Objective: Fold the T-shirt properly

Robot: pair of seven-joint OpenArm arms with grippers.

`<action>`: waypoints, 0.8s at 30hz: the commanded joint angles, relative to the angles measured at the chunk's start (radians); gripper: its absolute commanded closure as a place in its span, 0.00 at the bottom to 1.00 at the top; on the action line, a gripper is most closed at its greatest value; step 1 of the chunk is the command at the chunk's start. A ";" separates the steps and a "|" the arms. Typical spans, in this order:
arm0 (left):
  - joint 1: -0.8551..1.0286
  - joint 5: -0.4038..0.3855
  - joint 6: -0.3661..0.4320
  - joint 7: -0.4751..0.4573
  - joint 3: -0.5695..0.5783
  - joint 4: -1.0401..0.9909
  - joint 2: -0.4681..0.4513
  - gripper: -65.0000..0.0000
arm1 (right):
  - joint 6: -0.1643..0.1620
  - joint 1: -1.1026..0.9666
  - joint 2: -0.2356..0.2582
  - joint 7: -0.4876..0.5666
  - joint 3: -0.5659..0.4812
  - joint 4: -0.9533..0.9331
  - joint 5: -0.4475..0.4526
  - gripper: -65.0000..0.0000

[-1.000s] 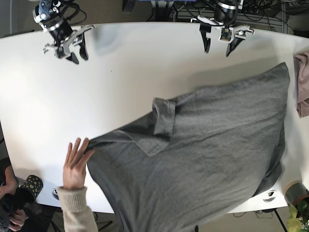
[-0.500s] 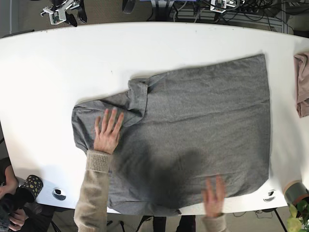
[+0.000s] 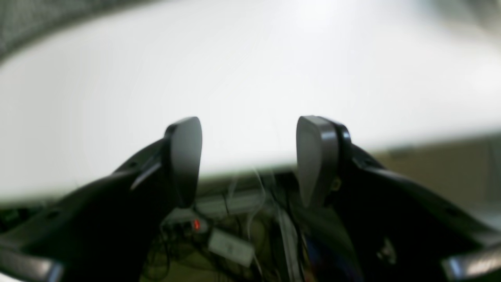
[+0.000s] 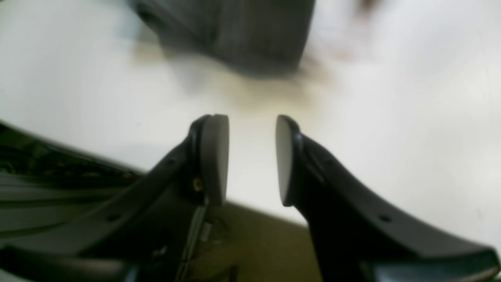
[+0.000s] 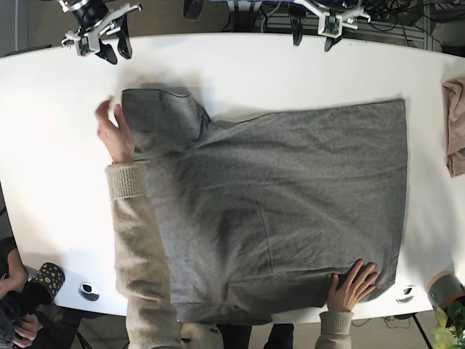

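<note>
You have one grey T-shirt [image 5: 290,203] spread flat across the middle and right of the white bench [image 5: 51,167], one pinkish cloth [image 5: 455,123] at the bench's right edge, two robot claws and two human hands. Both claws sit at the far edge of the bench, clear of the shirt: your left claw [image 5: 312,29] at the top right of the base view, your right claw [image 5: 109,49] at the top left.

A person's hand in a beige sleeve [image 5: 116,134] is open beside the shirt's sleeve at its upper left corner, the forearm lying along the shirt's left side. The second hand [image 5: 351,285] presses flat, fingers fanned, on the near hem towards the right.

Only the base view shows you the hands and the full garment. The left wrist view shows the left claw [image 3: 249,156] spread wide with nothing between its pads, over the bench's edge with cables blurred below; a bit of the shirt appears at the top left corner. The right wrist view shows the right claw [image 4: 251,156] parted by a narrower gap, also empty, with a blurred corner of the T-shirt [image 4: 235,35] lying well ahead of it on the bench.
</note>
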 commanded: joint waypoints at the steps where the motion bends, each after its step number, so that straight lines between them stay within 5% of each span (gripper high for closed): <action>1: 0.008 -0.009 -0.005 0.013 0.001 0.018 0.004 0.45 | 0.007 0.012 0.011 -0.042 0.011 0.017 0.020 0.71; 8: -0.013 -0.009 -0.005 0.016 0.002 0.018 0.004 0.45 | 0.011 0.087 0.007 -0.149 0.011 0.019 0.025 0.70; 12: -0.041 -0.008 -0.005 0.018 0.002 0.017 0.004 0.45 | 0.068 0.131 0.015 -0.237 0.013 0.019 0.111 0.70; 18: -0.073 -0.008 -0.005 0.019 0.001 0.017 -0.001 0.40 | 0.086 0.246 0.008 -0.473 0.099 0.019 0.253 0.44; 24: -0.090 -0.006 -0.005 0.019 0.002 0.017 0.001 0.27 | 0.086 0.337 0.008 -0.683 0.185 0.010 0.385 0.40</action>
